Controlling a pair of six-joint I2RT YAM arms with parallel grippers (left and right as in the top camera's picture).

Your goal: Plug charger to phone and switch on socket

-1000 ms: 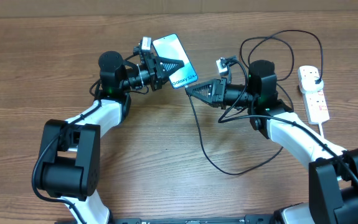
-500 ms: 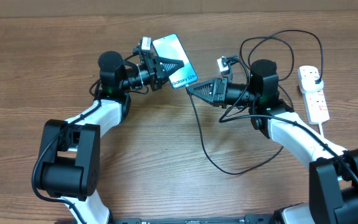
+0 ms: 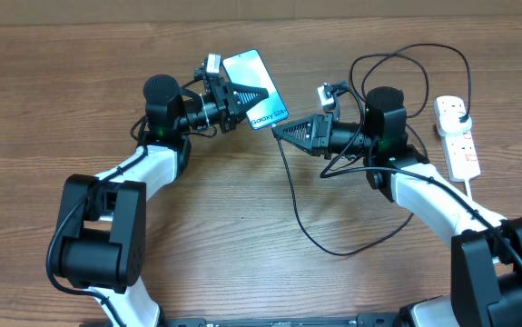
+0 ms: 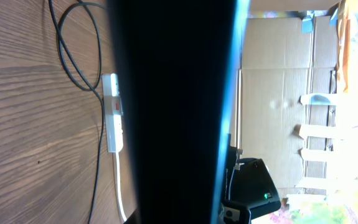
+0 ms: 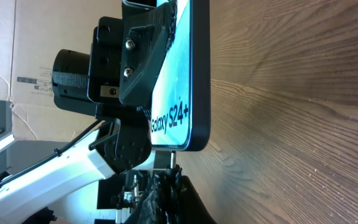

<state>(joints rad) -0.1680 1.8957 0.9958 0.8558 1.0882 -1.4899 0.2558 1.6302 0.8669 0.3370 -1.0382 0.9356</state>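
My left gripper [image 3: 241, 94] is shut on the phone [image 3: 255, 88], holding it above the table with its light blue screen up. In the left wrist view the phone's dark body [image 4: 172, 112] fills the middle. My right gripper [image 3: 279, 130] is shut on the charger's connector tip [image 5: 173, 163], which sits just below the phone's bottom edge [image 5: 182, 148] in the right wrist view; I cannot tell whether it touches. The black charger cable [image 3: 301, 227] loops across the table to its plug in the white socket [image 3: 456, 136] at the far right.
The socket's thick white cord [image 3: 478, 195] runs toward the front right. The socket also shows in the left wrist view [image 4: 113, 112] with cable loops beside it. Cardboard stands beyond the table's back edge [image 3: 106, 14].
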